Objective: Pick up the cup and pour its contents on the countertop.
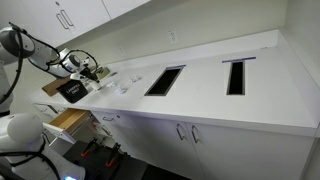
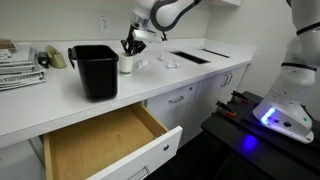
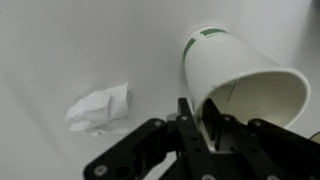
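A white paper cup (image 3: 232, 70) with a green band near one end fills the right of the wrist view, tilted with its mouth towards the camera. My gripper (image 3: 200, 118) is closing on the cup's rim, one finger inside and one outside. In an exterior view the cup (image 2: 127, 64) is under the gripper (image 2: 132, 46), beside a black bin; I cannot tell whether it is clear of the white countertop (image 2: 60, 105). In an exterior view the gripper (image 1: 86, 68) is at the countertop's (image 1: 200, 100) left end. A crumpled white paper (image 3: 100, 108) lies on the countertop (image 3: 80, 40).
A black bin (image 2: 95, 70) stands right beside the cup, also in an exterior view (image 1: 72, 90). An open wooden drawer (image 2: 100, 145) juts out below the counter. Two dark cut-outs (image 1: 165, 80) (image 1: 236, 76) sit in the worktop. Small crumpled bits (image 2: 168, 62) lie beyond the cup.
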Tool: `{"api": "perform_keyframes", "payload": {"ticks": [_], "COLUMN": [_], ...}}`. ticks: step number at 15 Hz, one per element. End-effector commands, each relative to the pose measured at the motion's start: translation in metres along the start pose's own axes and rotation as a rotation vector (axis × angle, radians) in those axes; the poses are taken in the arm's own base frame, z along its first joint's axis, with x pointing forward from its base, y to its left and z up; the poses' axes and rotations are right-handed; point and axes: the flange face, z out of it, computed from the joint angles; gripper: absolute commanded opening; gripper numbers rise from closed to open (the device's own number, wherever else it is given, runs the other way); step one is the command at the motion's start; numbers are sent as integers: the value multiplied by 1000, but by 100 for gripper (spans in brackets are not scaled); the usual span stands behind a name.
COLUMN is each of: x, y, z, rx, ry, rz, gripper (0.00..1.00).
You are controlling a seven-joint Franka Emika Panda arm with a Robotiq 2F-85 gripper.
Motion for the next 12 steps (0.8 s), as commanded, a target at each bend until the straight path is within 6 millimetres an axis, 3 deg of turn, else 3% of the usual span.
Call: {"api": "perform_keyframes", "payload": {"ticks": [1, 5, 12], "x": [4, -1, -1], "y": [-8, -15, -30], "z": [-3, -17, -66], "rx": [-2, -3, -129], "ry": [-14, -12, 19], "rz": [-11, -105, -467], "gripper": [0, 3, 3]}}
